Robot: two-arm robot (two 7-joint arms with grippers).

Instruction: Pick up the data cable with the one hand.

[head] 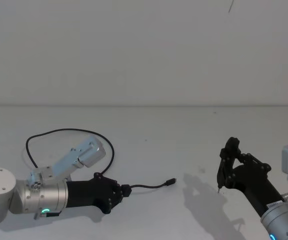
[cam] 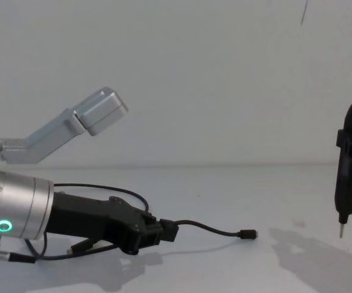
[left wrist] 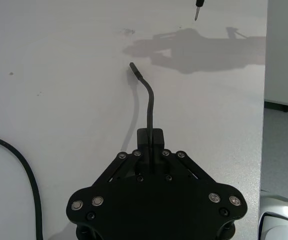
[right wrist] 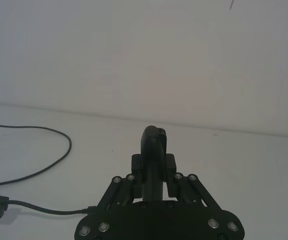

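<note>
The data cable is a thin black cord looping on the white table behind my left arm. My left gripper, black on a silver cylinder with a green ring light, is shut on the cable near one end. A short stretch of cord sticks out past the fingertips to a small plug. In the chest view the left gripper sits low over the table, and the free end droops to the surface. My right gripper hovers at the right, shut on a black tool, the tool's pale pointed tip above the table.
The white table runs back to a plain white wall. The table's right edge lies beyond my right arm's shadow. The cable's far loop curves off behind my left arm.
</note>
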